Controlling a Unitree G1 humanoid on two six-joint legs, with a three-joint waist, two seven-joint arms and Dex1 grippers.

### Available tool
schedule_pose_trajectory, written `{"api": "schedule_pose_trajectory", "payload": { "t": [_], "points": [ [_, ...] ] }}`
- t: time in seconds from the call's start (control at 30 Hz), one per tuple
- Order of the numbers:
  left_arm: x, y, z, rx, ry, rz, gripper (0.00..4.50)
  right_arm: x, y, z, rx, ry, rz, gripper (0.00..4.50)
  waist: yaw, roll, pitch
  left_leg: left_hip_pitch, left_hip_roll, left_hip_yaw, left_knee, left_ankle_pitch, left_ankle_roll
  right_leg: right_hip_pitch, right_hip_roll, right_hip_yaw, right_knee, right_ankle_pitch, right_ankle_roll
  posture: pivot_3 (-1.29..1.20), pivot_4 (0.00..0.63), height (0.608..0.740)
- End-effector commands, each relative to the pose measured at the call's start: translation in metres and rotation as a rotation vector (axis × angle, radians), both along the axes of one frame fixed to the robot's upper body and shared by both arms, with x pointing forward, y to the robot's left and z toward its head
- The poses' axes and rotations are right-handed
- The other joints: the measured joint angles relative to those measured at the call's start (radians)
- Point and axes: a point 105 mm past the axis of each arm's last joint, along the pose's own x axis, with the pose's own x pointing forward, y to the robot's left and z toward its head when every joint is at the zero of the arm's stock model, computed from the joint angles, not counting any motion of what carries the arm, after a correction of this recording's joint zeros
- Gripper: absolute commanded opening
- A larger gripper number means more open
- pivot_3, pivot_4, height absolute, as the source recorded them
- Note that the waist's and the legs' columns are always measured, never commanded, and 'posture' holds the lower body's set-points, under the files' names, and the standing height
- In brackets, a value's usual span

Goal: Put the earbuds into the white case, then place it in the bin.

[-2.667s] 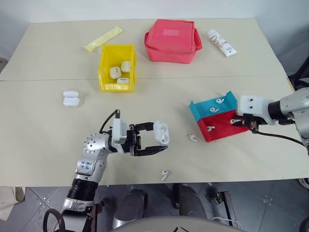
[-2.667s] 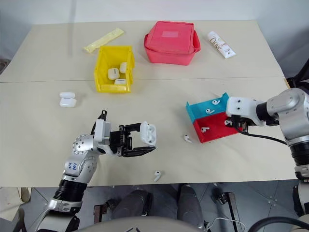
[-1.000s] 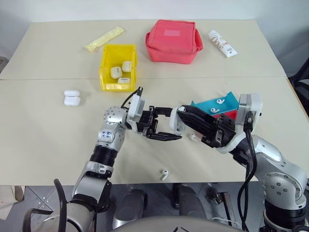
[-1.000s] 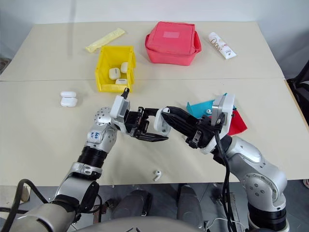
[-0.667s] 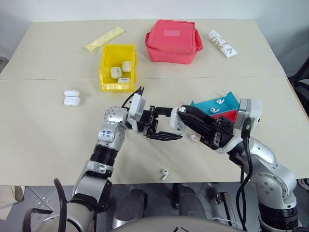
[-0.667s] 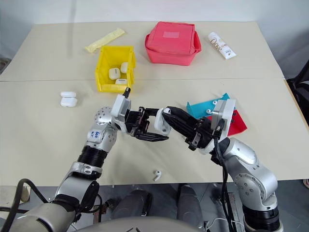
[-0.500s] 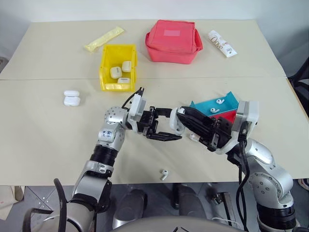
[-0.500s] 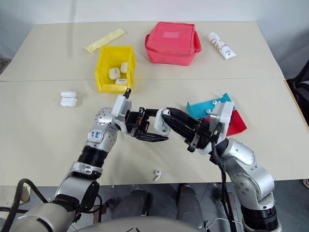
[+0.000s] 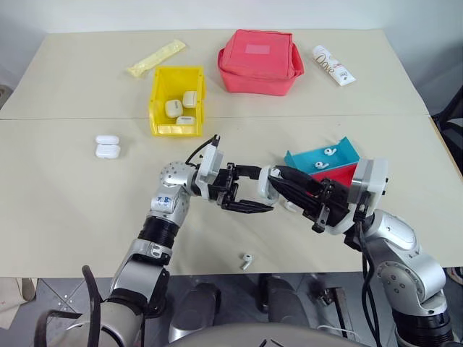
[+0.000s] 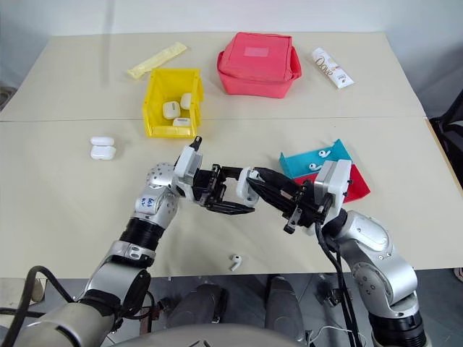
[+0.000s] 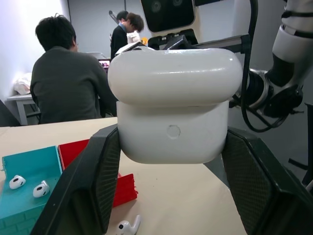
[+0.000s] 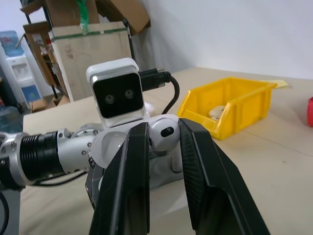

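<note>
My left gripper (image 9: 263,191) is shut on the white case (image 11: 173,122) and holds it above the table's near middle, its lid tipped open. My right gripper (image 9: 279,176) comes in from the right, its fingertips right over the case. In the right wrist view it is shut on one of the earbuds (image 12: 164,136), just above the case. Other earbuds lie in the teal-and-red tray (image 9: 340,155), two (image 9: 329,152) on the teal half. One earbud (image 9: 247,259) lies loose near the front edge. The yellow bin (image 9: 155,101) stands at the back left with several white cases (image 9: 172,108) inside.
One more white case lies left of the bin. A red zip pouch (image 9: 259,61), a white tube (image 9: 333,63) and a yellow sachet (image 9: 155,58) sit along the back. People sit beyond the table in the left wrist view.
My right gripper has rolled at the wrist and has risen and moved across to the case. The left gripper and the case have moved a little sideways.
</note>
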Motion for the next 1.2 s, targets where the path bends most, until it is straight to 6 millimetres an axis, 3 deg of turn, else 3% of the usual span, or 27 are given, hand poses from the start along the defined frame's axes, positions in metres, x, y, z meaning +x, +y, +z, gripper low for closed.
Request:
{"api": "schedule_pose_trajectory", "payload": {
  "t": [0.03, 0.7, 1.2],
  "points": [
    [0.009, 0.012, 0.035, -0.119, -0.107, 0.048, 2.76, -0.001, -0.001, -0.024, -0.075, 0.119, 0.02, 0.52, -0.001, 0.0, 0.0, 0.0, 0.0, 0.0, 0.0, 0.0, 0.0, 0.0, 0.0, 0.0, 0.0, 0.0, 0.0, 0.0, 0.15, 0.74],
    [0.007, 0.01, 0.031, -0.174, -0.035, 0.043, 2.76, -0.009, 0.009, -0.015, -0.079, 0.103, 0.125, 0.52, 0.0, 0.0, 0.0, 0.0, 0.0, 0.0, 0.0, 0.0, 0.0, 0.0, 0.0, 0.0, 0.0, 0.0, 0.0, 0.0, 0.15, 0.74],
    [0.01, 0.017, 0.029, -0.175, 0.0, 0.061, 2.76, -0.01, 0.002, -0.014, -0.106, 0.1, 0.121, 0.52, 0.001, 0.0, 0.0, 0.0, 0.0, 0.0, 0.0, 0.0, 0.0, 0.0, 0.0, 0.0, 0.0, 0.0, 0.0, 0.0, 0.15, 0.74]
  ]
}}
